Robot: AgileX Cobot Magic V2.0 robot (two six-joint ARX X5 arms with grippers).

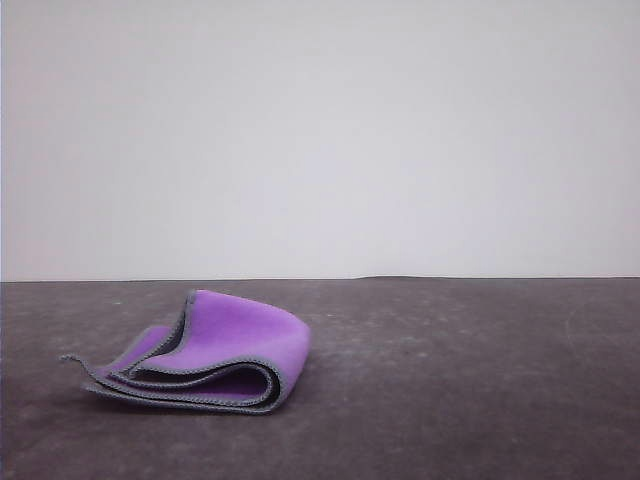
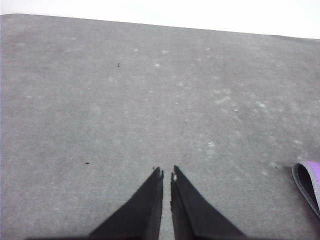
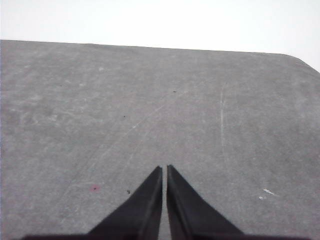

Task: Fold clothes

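Clothes [image 1: 235,345] folded, alone on scuffed table [image 1: 480,380]

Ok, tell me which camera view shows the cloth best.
The front view: the whole cloth lies folded on the table, purple face outward, with its grey stitched edges stacked in layers. The left wrist view catches just a purple and grey corner at the frame's edge, beside the shut left tool.

Left end effector [image 2: 166,173] and right end effector [image 3: 164,168] both closed, empty.
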